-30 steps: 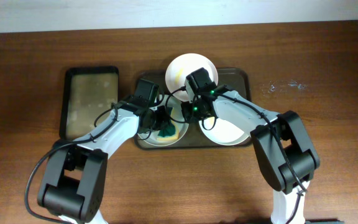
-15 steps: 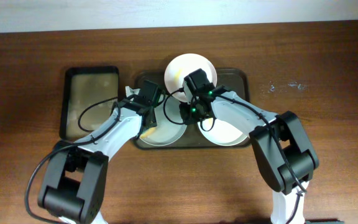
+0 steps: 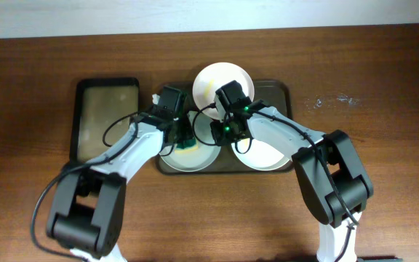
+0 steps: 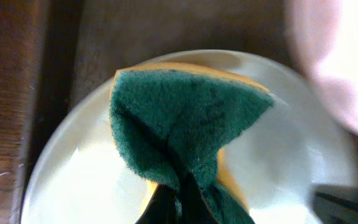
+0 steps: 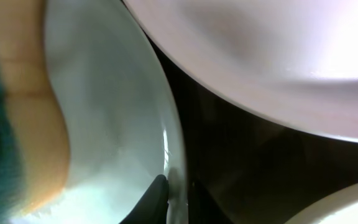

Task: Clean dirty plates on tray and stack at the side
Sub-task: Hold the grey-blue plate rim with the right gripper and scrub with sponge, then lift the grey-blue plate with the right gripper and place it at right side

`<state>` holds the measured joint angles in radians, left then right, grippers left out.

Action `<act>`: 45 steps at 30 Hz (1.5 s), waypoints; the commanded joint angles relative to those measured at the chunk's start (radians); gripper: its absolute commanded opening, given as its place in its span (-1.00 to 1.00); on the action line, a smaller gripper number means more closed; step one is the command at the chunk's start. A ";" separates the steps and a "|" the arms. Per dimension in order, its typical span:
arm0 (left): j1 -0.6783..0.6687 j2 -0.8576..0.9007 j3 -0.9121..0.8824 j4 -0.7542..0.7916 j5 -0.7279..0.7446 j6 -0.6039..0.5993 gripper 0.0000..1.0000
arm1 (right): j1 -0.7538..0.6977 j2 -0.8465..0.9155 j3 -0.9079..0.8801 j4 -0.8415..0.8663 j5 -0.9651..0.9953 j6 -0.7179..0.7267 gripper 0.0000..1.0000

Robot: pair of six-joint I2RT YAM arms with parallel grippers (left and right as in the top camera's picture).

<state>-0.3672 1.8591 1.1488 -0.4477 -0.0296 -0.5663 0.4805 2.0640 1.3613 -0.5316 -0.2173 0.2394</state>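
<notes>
As seen from overhead, scrubbing under way on the front-left plate point(image 3: 180, 160) of the tray point(image 3: 282, 94); rear plate point(image 3: 217, 76) and front-right plate point(image 3: 271, 154) alongside. Clamped in the left gripper point(image 4: 178, 202): a green-and-yellow sponge point(image 4: 185, 118), pressed onto that plate's middle. Pinched by the right gripper point(image 5: 176, 199): apparently the same plate's right rim, one finger either side. Likely next: lift the sponge off the plate and carry it left, onto the separate dark tray.

the sponge point(image 4: 185, 124) shows a coarse, fuzzy green scouring face over smooth yellow foam. the plate point(image 4: 284, 168) beneath it looks glossy, glazed white. the counter point(image 3: 355, 65) is brown grained wood; the tray point(image 3: 278, 94) is dark and matt.
</notes>
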 commanded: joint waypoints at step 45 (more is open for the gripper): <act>0.386 -0.513 0.012 -0.456 -0.202 -0.046 -1.00 | 0.476 -0.192 0.299 0.174 1.513 -1.024 -0.92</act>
<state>0.0147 1.3540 1.1610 -0.9028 -0.2348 -0.6285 0.9482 1.9007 1.6394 -0.3687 1.2030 -0.6914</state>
